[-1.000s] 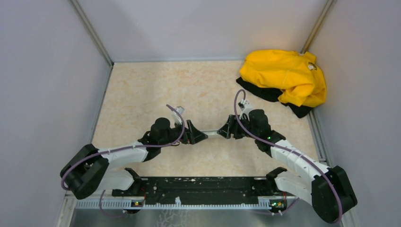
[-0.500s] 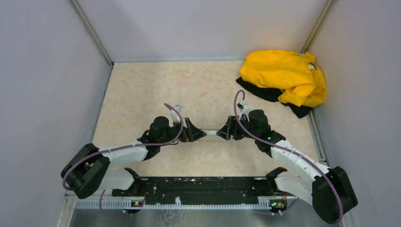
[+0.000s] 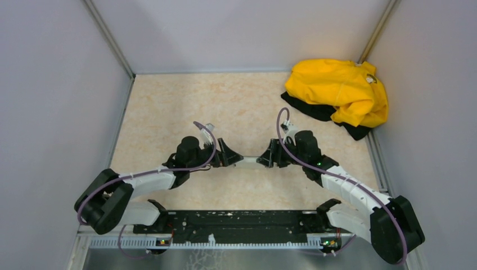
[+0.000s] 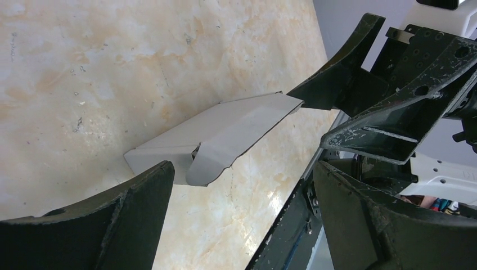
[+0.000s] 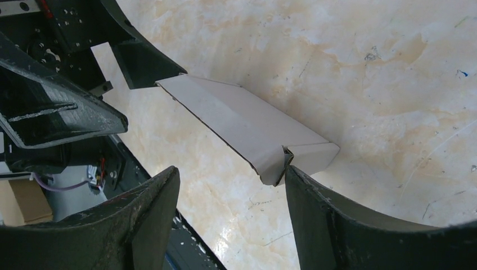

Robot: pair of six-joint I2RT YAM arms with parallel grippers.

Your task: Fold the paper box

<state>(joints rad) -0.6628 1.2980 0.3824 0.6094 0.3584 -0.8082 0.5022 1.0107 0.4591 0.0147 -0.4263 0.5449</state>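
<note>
The paper box (image 3: 249, 162) is a pale grey-white, long, partly folded piece lying on the table between my two grippers. My left gripper (image 3: 227, 155) is open at its left end, and my right gripper (image 3: 270, 156) is open at its right end. In the left wrist view the box (image 4: 225, 132) lies just beyond my open left gripper (image 4: 242, 197), with a rounded flap hanging down at its near end. In the right wrist view the box (image 5: 242, 121) lies beyond my open right gripper (image 5: 230, 197), and one finger (image 5: 315, 197) touches its near corner. Neither gripper holds the box.
A yellow garment (image 3: 340, 90) over dark cloth lies at the back right corner. Grey walls enclose the beige marbled table (image 3: 169, 107) on three sides. The black base rail (image 3: 236, 222) runs along the near edge.
My left gripper has drawn slightly left and back, so more of the box shows between the grippers. The right gripper has barely moved.
</note>
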